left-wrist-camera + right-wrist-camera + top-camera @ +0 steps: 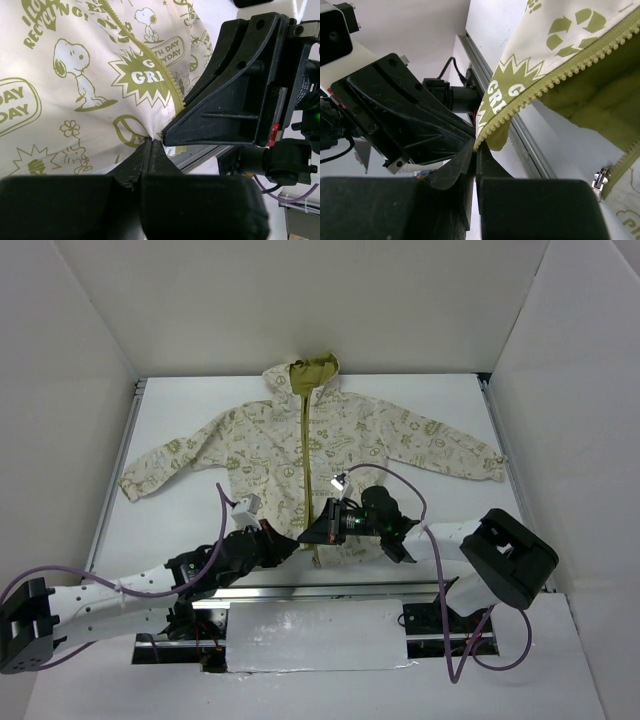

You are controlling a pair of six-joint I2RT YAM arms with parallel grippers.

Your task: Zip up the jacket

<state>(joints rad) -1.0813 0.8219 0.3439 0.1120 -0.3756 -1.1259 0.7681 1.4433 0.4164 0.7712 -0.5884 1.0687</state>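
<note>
From above, one jacket (pixel 300 455) lies flat on the white table (pixel 180 530). Its hood (pixel 305 372) points away from the arms and its two sleeves are spread out, one to each side. One zipper (pixel 307 440) runs down the middle. The two grippers meet at the near hem: the left gripper (pixel 283 543) just left of the zipper's lower end, the right gripper (pixel 318 530) on it.

From the left wrist, the left gripper (pixel 151 143) has its two fingers pressed together, pinching a fold of the cream fabric beside the teeth. The right gripper's black body sits just beside it.

From the right wrist, the right gripper (pixel 476 148) has its fingers closed on the bottom tip of one tooth row. A second row hangs apart at the right, carrying the one slider (pixel 598 180).
</note>
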